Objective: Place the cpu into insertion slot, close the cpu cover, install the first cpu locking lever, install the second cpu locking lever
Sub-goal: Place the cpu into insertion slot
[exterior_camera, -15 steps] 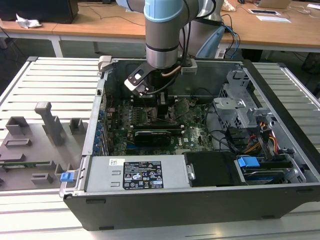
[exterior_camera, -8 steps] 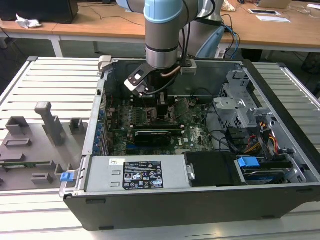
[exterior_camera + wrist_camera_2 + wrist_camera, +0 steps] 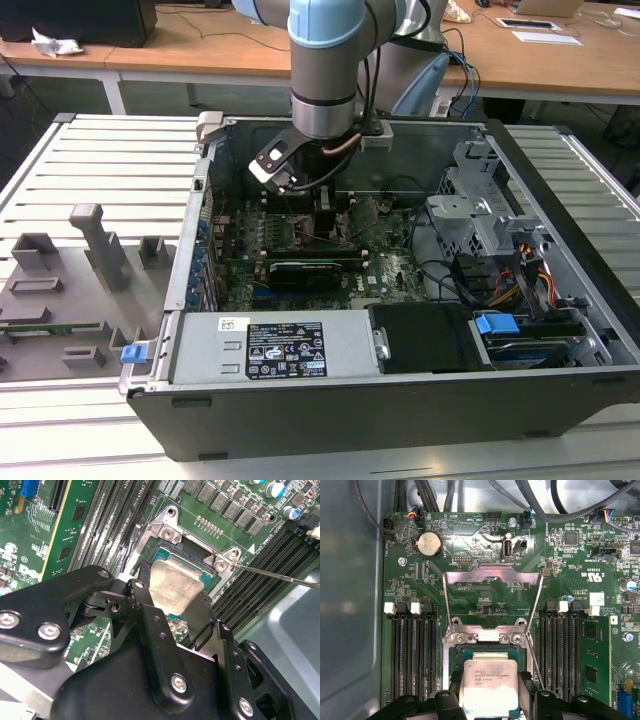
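The pincer is pinching the cpu by two opposite edges, right at the insertion slot. The cpu cover stands flipped open beyond it.

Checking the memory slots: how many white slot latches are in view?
4 in the first wrist view: two latches each side of the raised cpu cover; more may be hidden.

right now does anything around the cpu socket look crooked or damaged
Nothing stands out. The cpu is held between the fingers over the insertion slot, its edges roughly in line with the slot's. The cpu cover is swung open and looks unbent.
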